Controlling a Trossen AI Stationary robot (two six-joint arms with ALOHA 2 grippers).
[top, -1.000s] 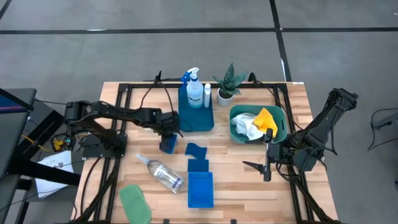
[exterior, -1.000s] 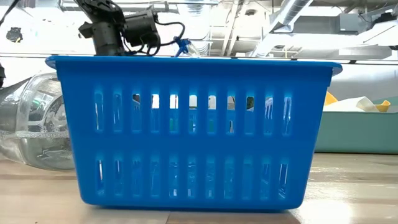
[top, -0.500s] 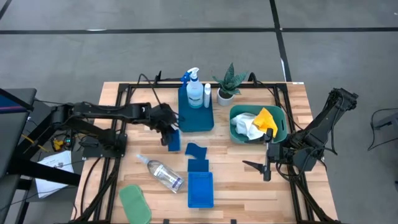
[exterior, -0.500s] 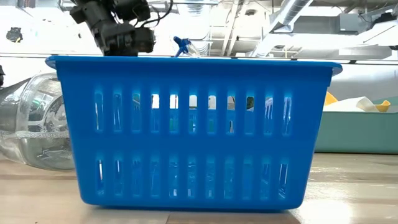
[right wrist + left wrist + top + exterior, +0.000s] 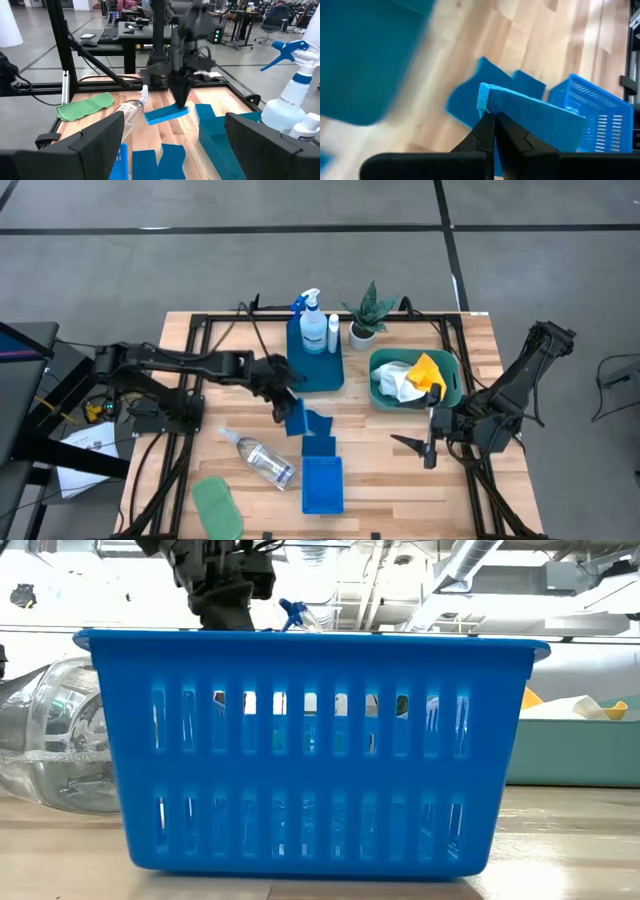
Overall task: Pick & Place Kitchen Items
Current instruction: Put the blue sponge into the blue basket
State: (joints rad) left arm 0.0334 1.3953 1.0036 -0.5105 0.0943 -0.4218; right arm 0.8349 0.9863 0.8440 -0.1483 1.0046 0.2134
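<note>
My left gripper (image 5: 283,392) is shut on a blue square sponge (image 5: 296,419) and hangs above the table's middle; the right wrist view shows the sponge (image 5: 167,114) clear of the wood. Two more blue sponges (image 5: 318,424) (image 5: 318,445) lie flat just right of it. A clear bottle (image 5: 258,457) lies on its side, and a green cloth (image 5: 217,505) lies near the front edge. My right gripper (image 5: 428,442) waits open at the right, near the teal tub (image 5: 452,385). My left gripper pinches the sponge's edge at one end (image 5: 486,101) between its two fingertips (image 5: 496,131). The fingers slant down from the table's left. The sponge sticks out beyond the fingertips, slightly tilted and lifted clear of the table.
A blue slotted basket (image 5: 322,485) stands near the front edge and fills the low view (image 5: 310,750). At the back, a blue tray (image 5: 325,372) holds a spray bottle (image 5: 308,315) and a white bottle (image 5: 333,330), next to a potted plant (image 5: 367,315). White and yellow cloths (image 5: 410,377) fill the tub.
My left gripper has risen and gone toward the table's right, rolling its wrist, still shut on the blue sponge. The sponge has travelled with it and now hangs just left of the two sponges lying on the table.
</note>
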